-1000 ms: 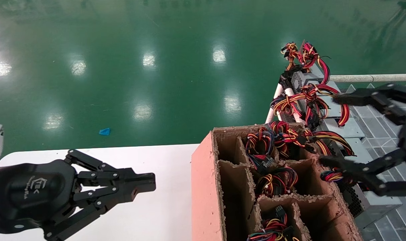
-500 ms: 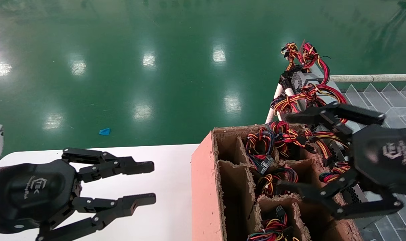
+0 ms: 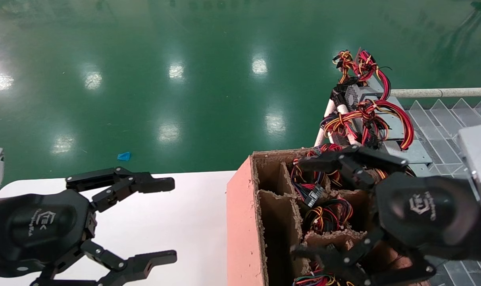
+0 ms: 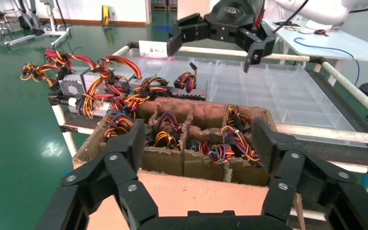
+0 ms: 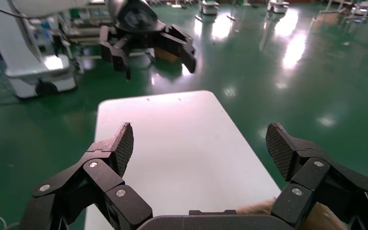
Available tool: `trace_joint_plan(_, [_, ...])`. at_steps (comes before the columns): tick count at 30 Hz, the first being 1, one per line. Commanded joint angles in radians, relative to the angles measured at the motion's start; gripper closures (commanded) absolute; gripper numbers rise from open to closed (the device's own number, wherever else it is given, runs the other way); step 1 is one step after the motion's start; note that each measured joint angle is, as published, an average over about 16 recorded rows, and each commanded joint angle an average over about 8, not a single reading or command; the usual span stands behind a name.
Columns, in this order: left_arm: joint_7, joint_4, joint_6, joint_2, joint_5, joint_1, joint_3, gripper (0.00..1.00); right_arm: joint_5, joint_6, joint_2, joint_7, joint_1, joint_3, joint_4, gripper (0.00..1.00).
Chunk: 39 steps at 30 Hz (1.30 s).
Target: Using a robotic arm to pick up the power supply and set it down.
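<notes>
Silver-grey power supplies [image 3: 408,154] with red, yellow and black wire bundles [image 3: 363,115] lie in a row behind the pinkish-brown divided cardboard box [image 3: 240,222]. One perforated end [image 4: 71,87] shows in the left wrist view. More wire bundles [image 4: 230,148] fill the box's compartments. My right gripper [image 3: 299,207] hovers open over the box, holding nothing, and faces the white table [image 5: 172,139]. My left gripper [image 3: 169,221] is wide open above that table, pointing at the box's side. It also shows far off as the left gripper [image 5: 148,50].
A clear plastic divided tray [image 3: 443,123] lies right of the power supplies, bounded by a white pipe rail [image 3: 443,92]. The green floor [image 3: 185,79] lies beyond the table. A small blue scrap [image 3: 124,156] sits on the floor.
The right gripper swung left from beside the power supplies to above the cardboard box. The left gripper went from shut to wide open.
</notes>
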Motion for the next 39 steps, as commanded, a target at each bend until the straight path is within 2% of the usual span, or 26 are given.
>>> trace_joint_plan(1, [0.0,0.0,0.0,0.0,0.0,0.0,0.0,0.0,-0.01,-0.013,-0.025,0.009,-0.026,0.032,-0.002,0.0])
trace_joint_plan(9, [0.0,0.0,0.0,0.0,0.0,0.0,0.0,0.0,-0.044,-0.059,-0.11,0.039,-0.116,0.144,-0.011,0.0])
trace_joint_plan(14, [0.0,0.0,0.0,0.0,0.0,0.0,0.0,0.0,-0.054,-0.071,-0.132,0.046,-0.14,0.175,-0.014,0.0])
trace_joint_plan(39, [0.0,0.0,0.0,0.0,0.0,0.0,0.0,0.0,-0.045,-0.06,-0.111,0.04,-0.118,0.147,-0.012,0.0])
